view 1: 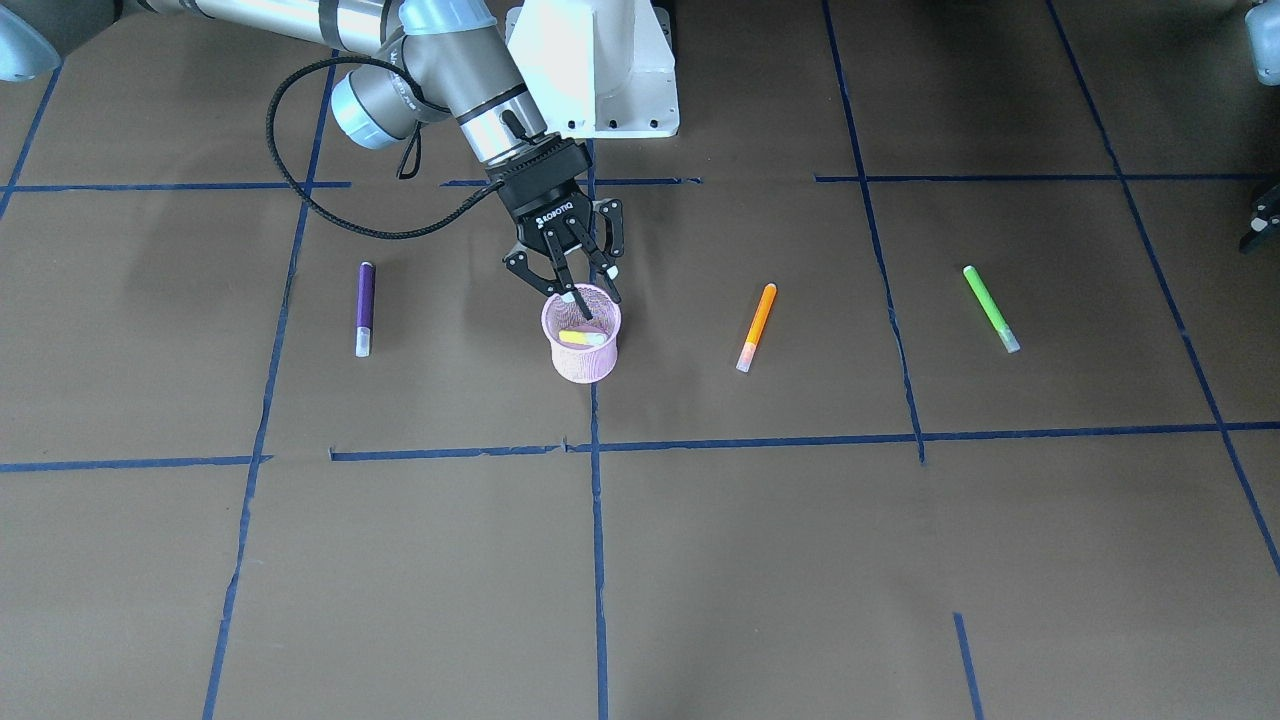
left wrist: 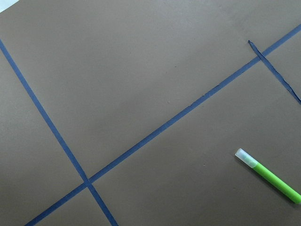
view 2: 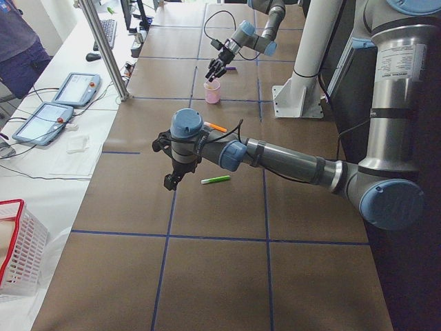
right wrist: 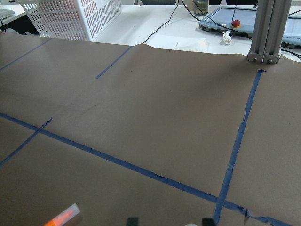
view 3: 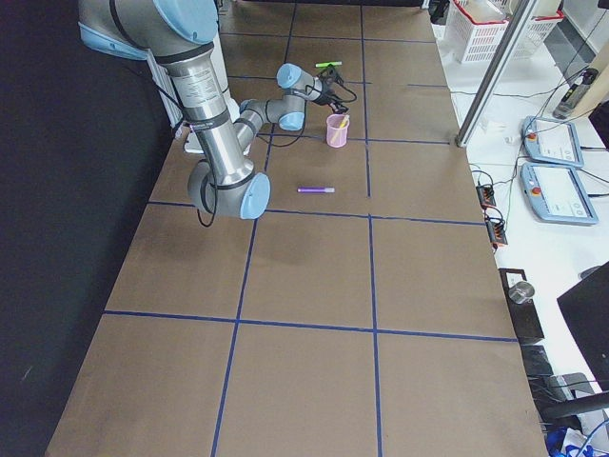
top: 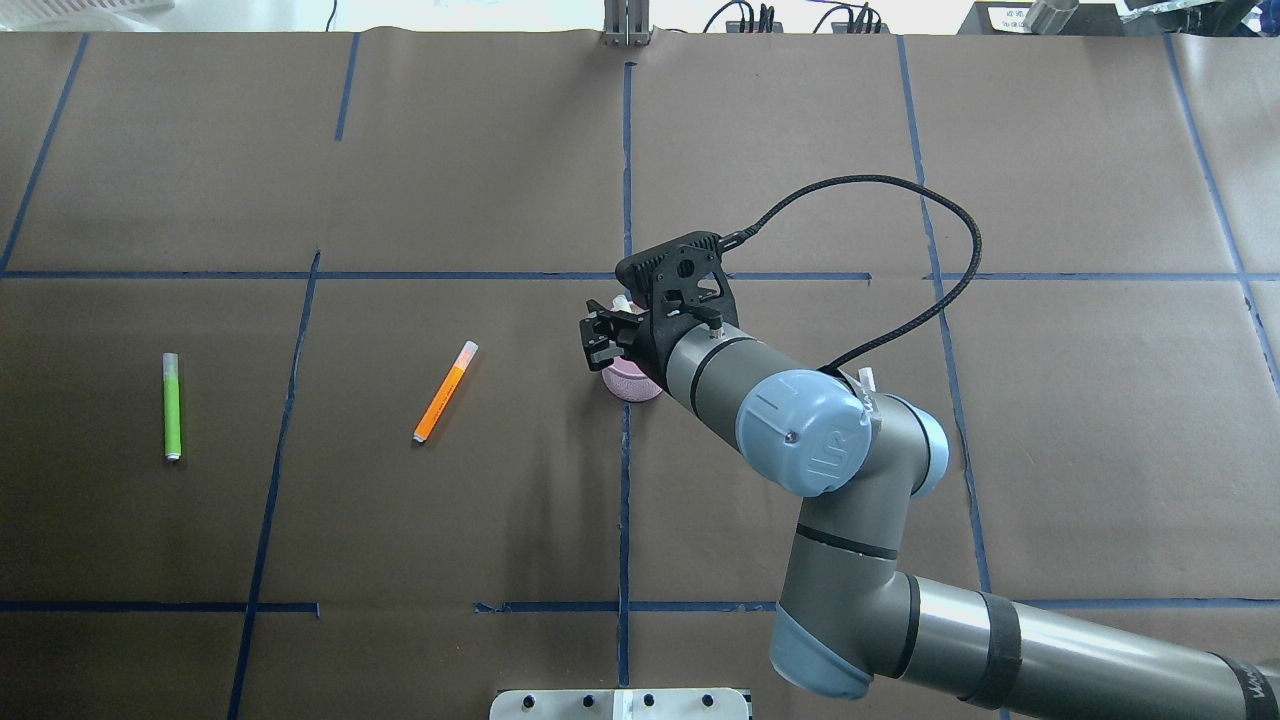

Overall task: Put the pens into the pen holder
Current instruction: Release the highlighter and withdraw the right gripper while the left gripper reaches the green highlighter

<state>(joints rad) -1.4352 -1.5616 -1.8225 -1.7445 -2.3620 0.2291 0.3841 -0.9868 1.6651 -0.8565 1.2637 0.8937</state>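
Observation:
The pink mesh pen holder (view 1: 582,350) stands near the table's middle, with a yellow pen (view 1: 581,338) lying inside it. My right gripper (view 1: 598,303) hovers over its rim, open and empty. In the right wrist view its fingertips (right wrist: 132,220) stand apart. The purple pen (view 1: 365,306), orange pen (view 1: 757,325) and green pen (view 1: 990,307) lie flat on the brown paper. The green pen also shows in the left wrist view (left wrist: 269,175). My left gripper (view 1: 1262,218) is only just in view at the frame edge, beyond the green pen. I cannot tell its state.
Blue tape lines (view 1: 597,445) divide the brown paper into squares. The white robot base (view 1: 600,70) stands behind the holder. A black cable (top: 900,250) loops off my right wrist. A metal post (right wrist: 265,33) and a white basket (right wrist: 70,19) stand past the far edge.

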